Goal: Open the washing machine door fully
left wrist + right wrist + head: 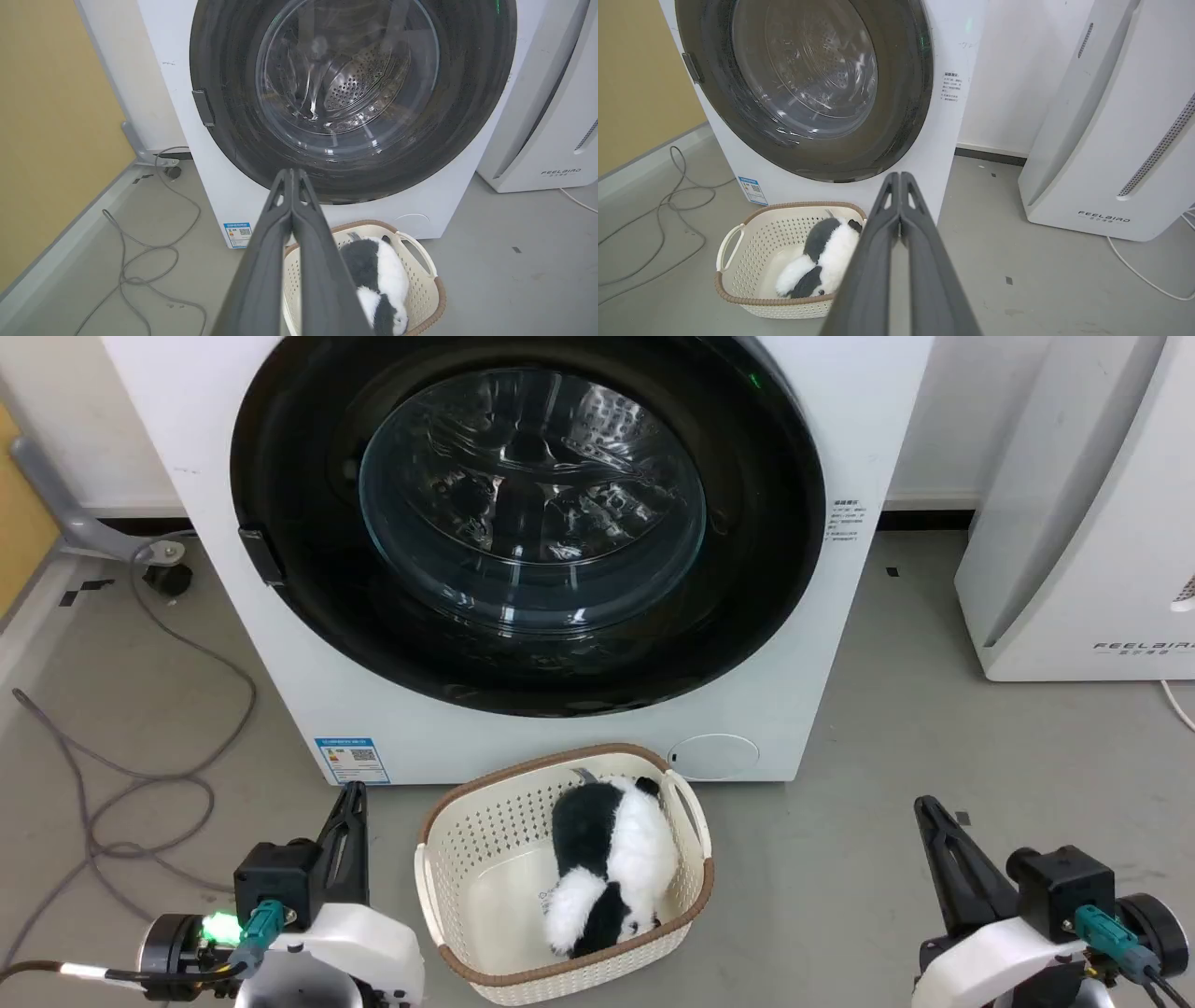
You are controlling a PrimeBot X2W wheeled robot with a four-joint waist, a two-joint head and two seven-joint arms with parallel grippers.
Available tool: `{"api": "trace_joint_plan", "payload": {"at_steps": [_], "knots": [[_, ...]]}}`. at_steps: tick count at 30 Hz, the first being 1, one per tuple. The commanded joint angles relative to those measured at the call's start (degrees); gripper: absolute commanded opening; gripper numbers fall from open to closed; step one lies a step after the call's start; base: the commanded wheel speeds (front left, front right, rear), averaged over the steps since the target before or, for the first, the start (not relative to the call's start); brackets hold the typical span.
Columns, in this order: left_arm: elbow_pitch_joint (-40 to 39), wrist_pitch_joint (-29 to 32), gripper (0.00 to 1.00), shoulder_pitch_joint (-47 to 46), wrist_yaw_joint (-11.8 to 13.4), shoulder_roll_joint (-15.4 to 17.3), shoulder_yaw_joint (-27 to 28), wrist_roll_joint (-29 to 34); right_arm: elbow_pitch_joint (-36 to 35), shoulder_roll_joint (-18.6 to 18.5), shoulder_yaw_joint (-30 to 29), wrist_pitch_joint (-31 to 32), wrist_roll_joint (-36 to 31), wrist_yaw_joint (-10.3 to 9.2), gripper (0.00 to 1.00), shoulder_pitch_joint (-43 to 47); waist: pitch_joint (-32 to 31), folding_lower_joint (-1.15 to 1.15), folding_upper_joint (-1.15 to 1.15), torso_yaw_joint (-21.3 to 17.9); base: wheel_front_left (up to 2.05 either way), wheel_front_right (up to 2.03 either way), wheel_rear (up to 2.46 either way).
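legibly feelbird appliance (1087, 140), washing machine (840, 448) blue label (352, 761), left tool (355, 793), right tool (924, 805), both closed

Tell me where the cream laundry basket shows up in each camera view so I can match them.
Head view: basket at bottom centre, before the washing machine.
Left wrist view: basket at the bottom, right of centre.
Right wrist view: basket at lower left.
Shared landmark: blue label low on the machine's front, near the basket.
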Motion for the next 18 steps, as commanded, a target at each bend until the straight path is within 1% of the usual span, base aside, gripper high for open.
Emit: {"api": "trace_joint_plan", "payload": {"at_steps": [1, 18], "knots": [[-0.25, 0.02, 0.00, 1.03, 0.16, 0.02, -0.10, 0.16, 0.14, 0.01, 0.02, 0.04, -0.44, 0.03, 0.00, -0.70, 0.00, 0.00, 0.00, 0.00, 0.00, 0.00, 0.00], [-0.25, 0.02, 0.00, 1.03, 0.16, 0.02, -0.10, 0.16, 0.14, 0.01, 0.02, 0.04, -0.44, 0.03, 0.00, -0.70, 0.00, 0.00, 0.00, 0.00, 0.00, 0.00, 0.00]]}}
